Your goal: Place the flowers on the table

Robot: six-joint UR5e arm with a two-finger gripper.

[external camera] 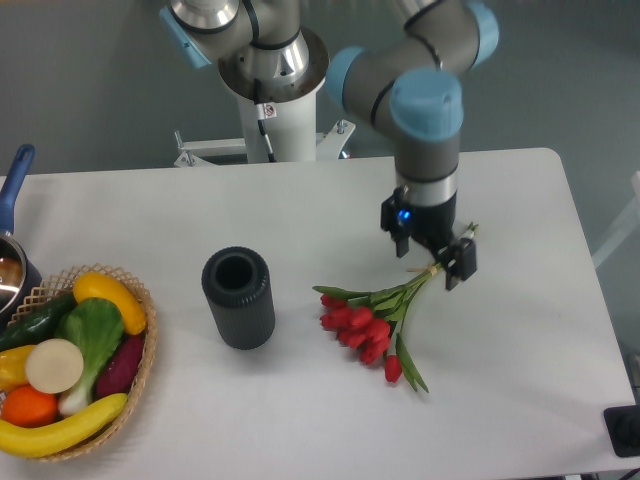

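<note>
Tilted a little off straight down, the jaws hang open above the flowers' stems.

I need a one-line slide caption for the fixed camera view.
Tulips lie on the table beside a dark cylinder; open gripper hovers over the stems.

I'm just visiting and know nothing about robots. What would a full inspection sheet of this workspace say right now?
Surface: white rectangular table, smooth.
Job's things: bunch of red tulips with green stems lying flat on the table.
Clutter: dark upright cylinder; wicker basket of vegetables and fruit; blue-handled pot at the left edge.
Grippers: two-finger gripper open, above the stem ends.
Cables: a dark one running down the robot pedestal.
Surroundings: grey wall, white robot pedestal.
</note>
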